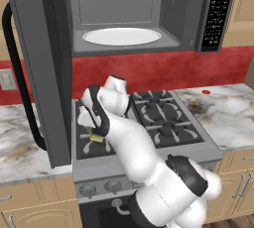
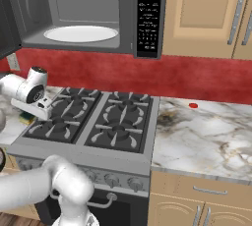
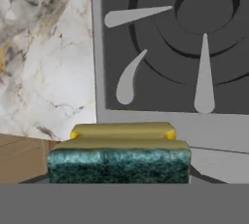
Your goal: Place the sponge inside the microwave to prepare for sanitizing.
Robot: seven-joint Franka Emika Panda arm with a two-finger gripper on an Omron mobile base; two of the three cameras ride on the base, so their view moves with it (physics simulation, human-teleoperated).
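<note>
Nearest the lens, at the bottom centre of the hand view, the sponge (image 3: 119,155) sits square in front of the camera, green scrub face towards it and yellow body behind, right where the fingertips would be; the tips themselves are hidden, so it seems the tool (image 1: 94,134) is pinching the sponge across its width, though I cannot be certain from this angle. In the left base view a sliver of yellow shows just under the dark hand, low in the left-centre of the frame, over the front-left burner of the stove (image 1: 163,118); in the right base view the sponge (image 2: 25,118) peeks out at the far left edge, below the white wrist. The hand points steeply down, which suits a top-down pick from the stove's edge beside the marble counter (image 3: 44,57). Beyond the sponge in the hand view lie the grey stove surface and a burner ring. Farthest off, across the top of both base views, the microwave (image 1: 218,14) stands with its door swung wide to the left, the white turntable plate (image 1: 121,36) bare and ready to receive the sponge, which is well below it and must be lifted up
</note>
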